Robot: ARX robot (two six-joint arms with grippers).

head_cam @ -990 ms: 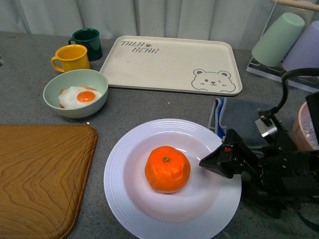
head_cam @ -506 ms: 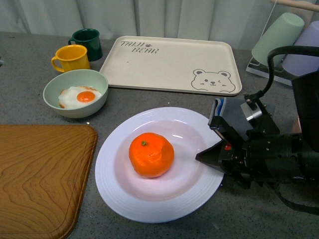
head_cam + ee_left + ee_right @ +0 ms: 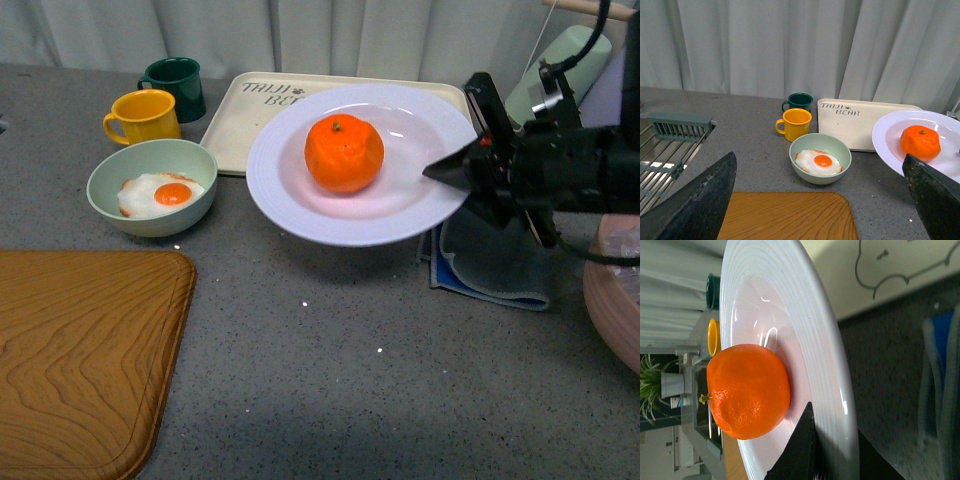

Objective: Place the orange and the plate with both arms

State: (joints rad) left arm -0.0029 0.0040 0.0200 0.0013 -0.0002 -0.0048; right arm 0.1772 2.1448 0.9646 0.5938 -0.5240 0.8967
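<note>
The white ridged plate (image 3: 290, 185) is lifted off the table and hangs over the near edge of the cream bear tray (image 3: 250, 110). The orange (image 3: 344, 152) sits in the plate's well, stem spot up. My right gripper (image 3: 452, 172) is shut on the plate's right rim, one finger over the rim and one under it. In the right wrist view the plate (image 3: 810, 340) and the orange (image 3: 747, 390) fill the frame, with the gripper (image 3: 827, 440) clamping the rim. My left gripper (image 3: 822, 200) is open and empty, off the front view; its view shows the plate (image 3: 890, 145) and orange (image 3: 920, 142) at the right.
A pale green bowl with a fried egg (image 3: 152, 186), a yellow mug (image 3: 143, 116) and a dark green mug (image 3: 175, 87) stand at the back left. A wooden board (image 3: 80, 350) lies at the front left. A grey-blue cloth (image 3: 490, 260) lies under my right arm. Cups (image 3: 556, 80) stand back right.
My right gripper has lifted the plate with the orange off the table and carried it back and to the right, over the tray's near edge. The orange stayed in the well.
</note>
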